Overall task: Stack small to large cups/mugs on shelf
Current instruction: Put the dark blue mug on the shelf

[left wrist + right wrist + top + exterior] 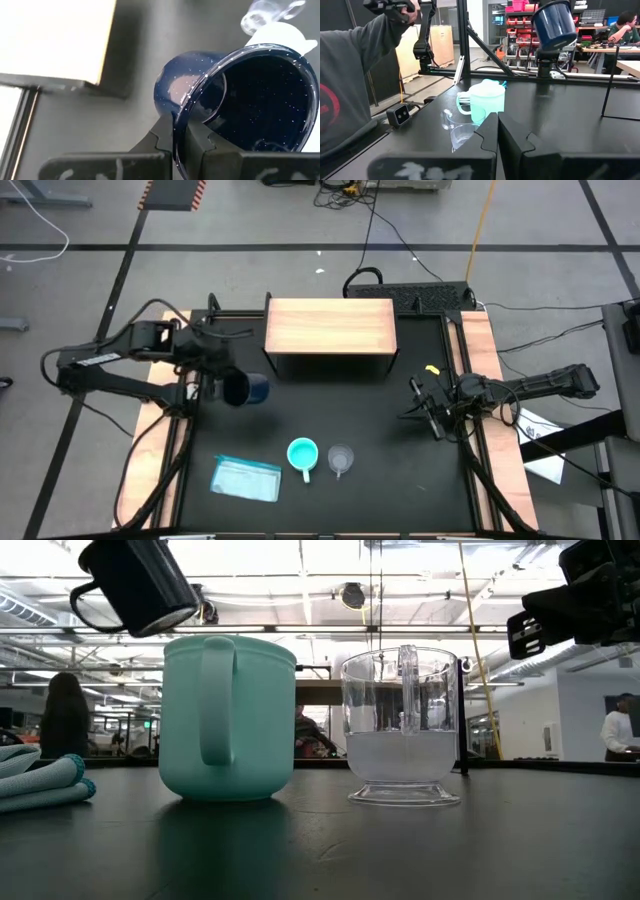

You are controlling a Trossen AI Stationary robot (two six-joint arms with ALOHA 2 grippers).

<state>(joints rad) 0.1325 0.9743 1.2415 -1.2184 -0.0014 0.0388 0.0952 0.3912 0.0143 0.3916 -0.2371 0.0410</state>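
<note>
While your left gripper [180, 142] pinches the dark navy speckled mug [246, 389] aloft, the light wooden shelf [330, 326] carries nothing; the turquoise mug [303, 454] and clear cup [341, 459] wait; your right gripper [497, 130] idles, fingers together.

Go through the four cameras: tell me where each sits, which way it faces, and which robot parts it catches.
High view: overhead, straight down; both arms, shelf.
Low view: tabletop height, facing the room; turquoise mug, clear cup, navy mug held aloft.
Left wrist view: on the left arm; left gripper pinching the navy mug's rim.
Right wrist view: on the right arm, across the table; right gripper.
Shared: all four show the navy mug.
</note>
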